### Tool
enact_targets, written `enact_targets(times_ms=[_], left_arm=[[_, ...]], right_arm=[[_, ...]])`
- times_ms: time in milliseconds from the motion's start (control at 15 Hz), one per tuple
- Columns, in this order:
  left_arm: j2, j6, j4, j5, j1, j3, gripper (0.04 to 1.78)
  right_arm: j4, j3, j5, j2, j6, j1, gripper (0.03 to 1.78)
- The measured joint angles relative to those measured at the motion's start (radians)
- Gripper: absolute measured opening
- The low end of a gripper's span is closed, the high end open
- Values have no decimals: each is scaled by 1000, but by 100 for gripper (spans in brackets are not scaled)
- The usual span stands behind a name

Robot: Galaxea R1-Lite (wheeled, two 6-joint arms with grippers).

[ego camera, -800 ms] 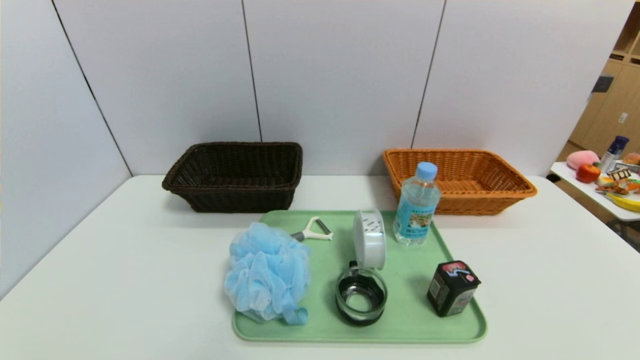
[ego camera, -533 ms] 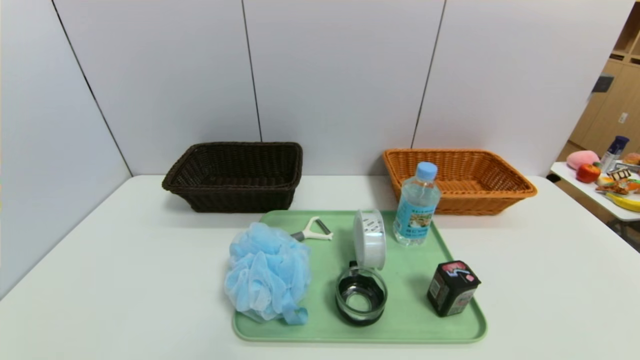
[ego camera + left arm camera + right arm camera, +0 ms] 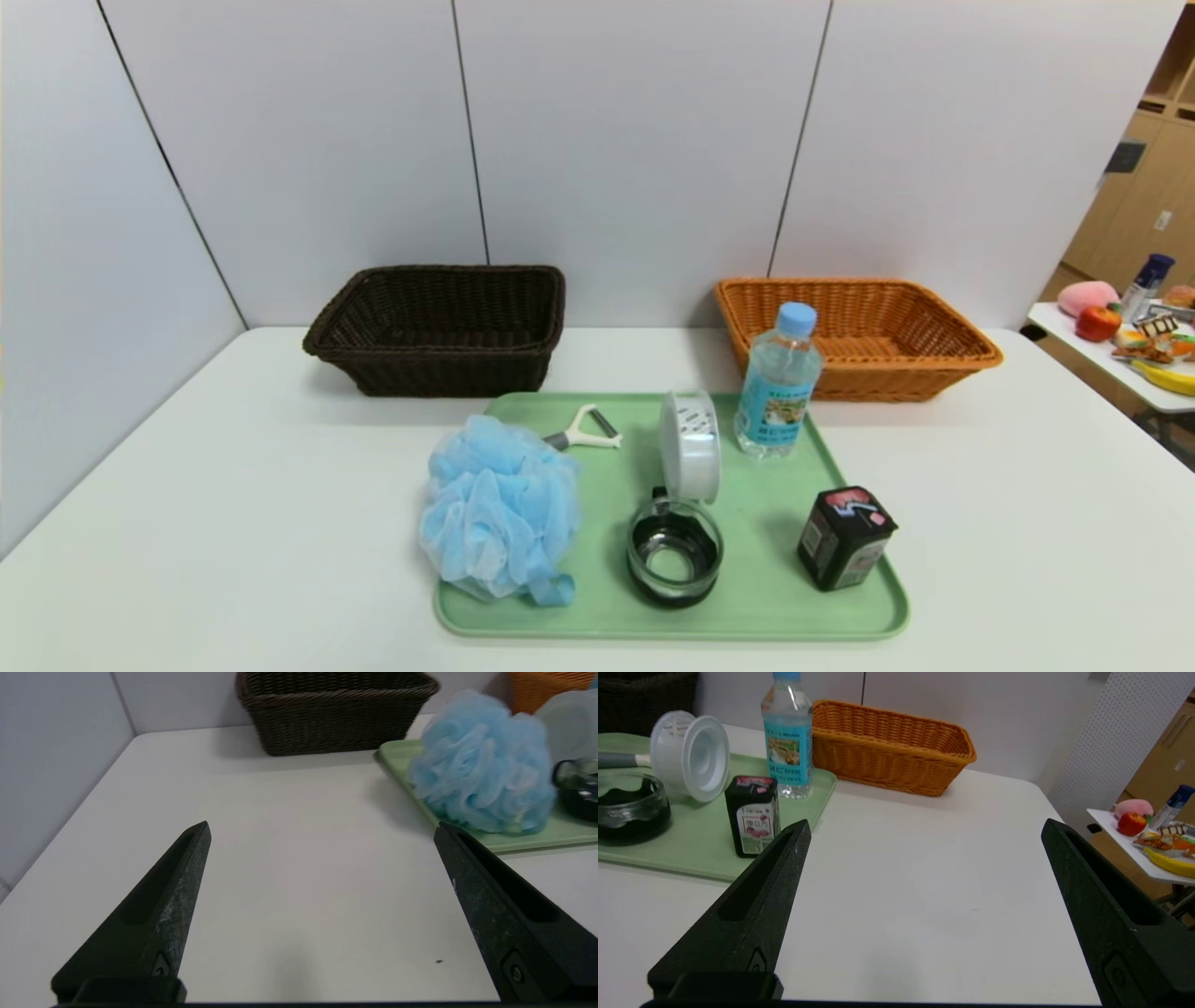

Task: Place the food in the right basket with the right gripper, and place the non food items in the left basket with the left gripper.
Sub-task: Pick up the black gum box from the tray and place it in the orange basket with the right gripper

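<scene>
A green tray (image 3: 775,485) holds a blue bath pouf (image 3: 499,509), a peeler (image 3: 586,431), a white round container on its side, a glass cup (image 3: 674,553), a water bottle (image 3: 778,383) and a small black box (image 3: 846,537). The dark basket (image 3: 439,329) stands back left, the orange basket (image 3: 854,336) back right. Neither gripper shows in the head view. My left gripper (image 3: 322,828) is open and empty over bare table beside the pouf (image 3: 483,763). My right gripper (image 3: 924,828) is open and empty over bare table, to the right of the black box (image 3: 754,814) and the bottle (image 3: 788,732).
The white table (image 3: 187,485) has walls behind and to the left. A side table (image 3: 1134,359) with toy foods stands off the right edge, and shows in the right wrist view (image 3: 1148,847).
</scene>
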Motion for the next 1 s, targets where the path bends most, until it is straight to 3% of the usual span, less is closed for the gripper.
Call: enact_targets(times_ms=[267, 533, 667, 800, 1000], left_arm=[[312, -47, -132, -71, 0, -172, 169], [771, -50, -426, -28, 0, -309, 169], [967, -42, -561, 23, -1, -367, 169], [1098, -37, -677, 80, -7, -399, 169], [1173, -41, -702, 133, -12, -394, 169]], right_arm=[[-48, -211, 41, 283, -5, 60, 171], [-246, -322, 143, 683, 32, 102, 171], [-419, -346, 172, 900, 53, 102, 171], [-652, -307, 204, 1087, 77, 98, 171], [-1040, -111, 270, 1264, 151, 120, 171]])
